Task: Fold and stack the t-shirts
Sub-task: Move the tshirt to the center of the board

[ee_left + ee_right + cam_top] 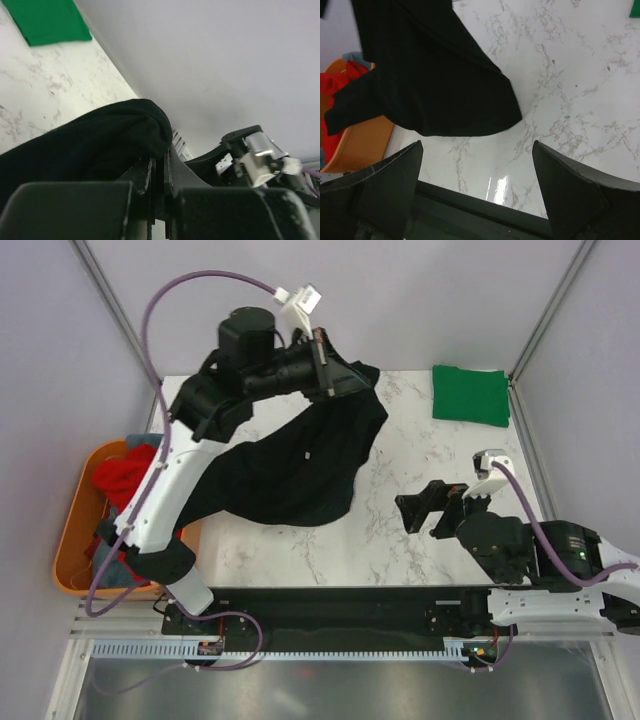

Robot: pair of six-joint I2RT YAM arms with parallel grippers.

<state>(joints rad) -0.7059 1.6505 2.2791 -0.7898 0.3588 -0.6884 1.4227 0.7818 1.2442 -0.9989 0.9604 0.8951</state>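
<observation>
My left gripper (322,362) is raised over the middle of the table's far edge and is shut on an edge of the black t-shirt (300,455), which hangs from it and drapes down onto the marble table (420,440). In the left wrist view the fingers (172,167) pinch a fold of the black t-shirt (90,145). A folded green t-shirt (470,395) lies flat at the far right corner. My right gripper (418,515) hovers open and empty over the near right of the table, a little way from the black t-shirt's hem (435,85).
An orange tub (75,540) stands off the table's left edge, holding a red t-shirt (125,480) and grey cloth (150,442). Lilac walls and metal frame posts close in the back and sides. A black rail (350,605) runs along the near edge.
</observation>
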